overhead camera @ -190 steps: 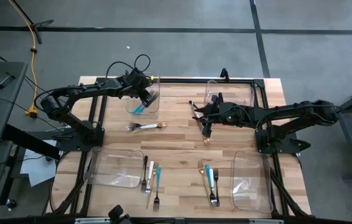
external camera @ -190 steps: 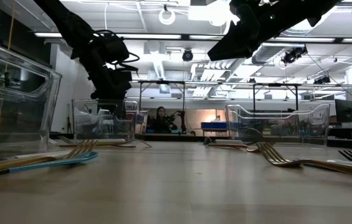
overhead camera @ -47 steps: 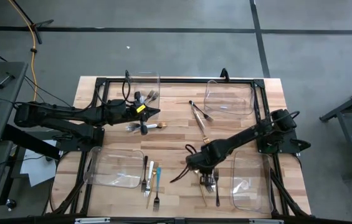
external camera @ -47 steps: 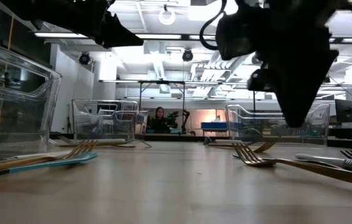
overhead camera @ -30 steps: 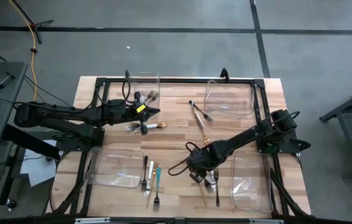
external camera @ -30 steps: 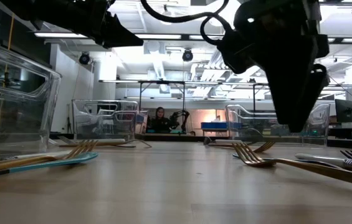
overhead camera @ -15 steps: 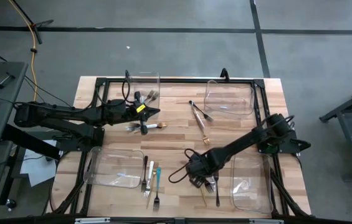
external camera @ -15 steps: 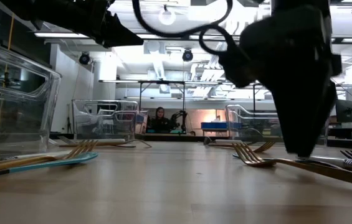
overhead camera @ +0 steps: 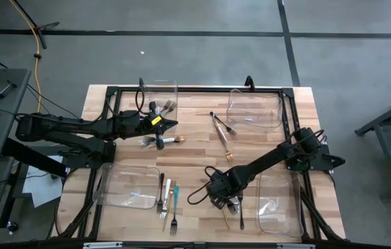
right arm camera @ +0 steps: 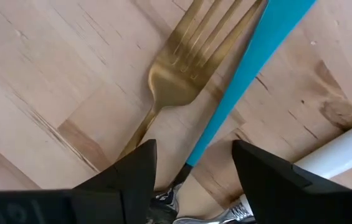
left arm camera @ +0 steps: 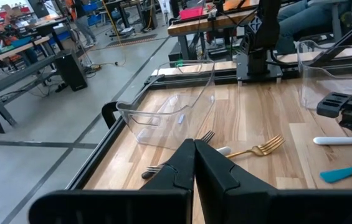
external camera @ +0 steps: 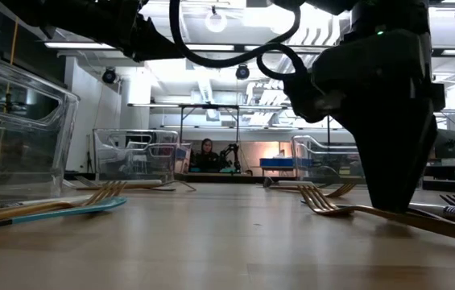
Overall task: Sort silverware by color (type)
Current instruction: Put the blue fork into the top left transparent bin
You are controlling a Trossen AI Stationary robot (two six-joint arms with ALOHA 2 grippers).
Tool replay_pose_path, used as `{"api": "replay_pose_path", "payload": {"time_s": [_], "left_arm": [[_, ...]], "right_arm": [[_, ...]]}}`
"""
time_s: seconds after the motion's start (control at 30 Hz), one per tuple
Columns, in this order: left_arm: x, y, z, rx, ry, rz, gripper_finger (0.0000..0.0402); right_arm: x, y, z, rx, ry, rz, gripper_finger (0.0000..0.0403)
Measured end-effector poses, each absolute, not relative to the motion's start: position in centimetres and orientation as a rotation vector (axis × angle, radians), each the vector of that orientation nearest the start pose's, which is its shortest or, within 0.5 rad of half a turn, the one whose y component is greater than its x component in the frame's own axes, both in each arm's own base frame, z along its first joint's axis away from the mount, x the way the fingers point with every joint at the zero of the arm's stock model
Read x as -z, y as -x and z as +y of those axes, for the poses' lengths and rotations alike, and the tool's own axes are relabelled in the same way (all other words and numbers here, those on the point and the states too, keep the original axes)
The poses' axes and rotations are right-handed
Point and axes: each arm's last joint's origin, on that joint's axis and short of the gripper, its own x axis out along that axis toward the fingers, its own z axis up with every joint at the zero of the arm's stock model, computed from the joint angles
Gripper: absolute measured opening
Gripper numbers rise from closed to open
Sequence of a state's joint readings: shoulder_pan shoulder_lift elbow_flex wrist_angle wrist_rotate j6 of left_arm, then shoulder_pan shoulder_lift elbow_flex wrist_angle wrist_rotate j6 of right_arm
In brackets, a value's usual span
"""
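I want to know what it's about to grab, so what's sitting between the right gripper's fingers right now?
In the right wrist view, the right gripper is open just above the table, and a teal utensil handle runs into the gap between its fingers. A gold fork lies beside it.

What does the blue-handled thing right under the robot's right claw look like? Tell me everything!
The teal-handled utensil has a flat, matte handle that looks like plastic. It lies flat on the wooden table, slanting beside a gold fork, between the open jaws of the right gripper. Its head is partly hidden under the gripper. A white handle lies nearby.
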State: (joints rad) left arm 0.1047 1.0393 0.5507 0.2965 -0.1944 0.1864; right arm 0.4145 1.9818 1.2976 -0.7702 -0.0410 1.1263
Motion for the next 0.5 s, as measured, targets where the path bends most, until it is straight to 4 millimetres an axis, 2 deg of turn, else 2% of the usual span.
{"api": "replay_pose_path", "payload": {"time_s": [0.5], "left_arm": [[-25.06,-22.33,2.91,-0.279,-0.193,0.220,0.0000]], "right_arm": [[-13.97,-32.96,14.48,0.519,-0.588,1.440,0.0111]]}}
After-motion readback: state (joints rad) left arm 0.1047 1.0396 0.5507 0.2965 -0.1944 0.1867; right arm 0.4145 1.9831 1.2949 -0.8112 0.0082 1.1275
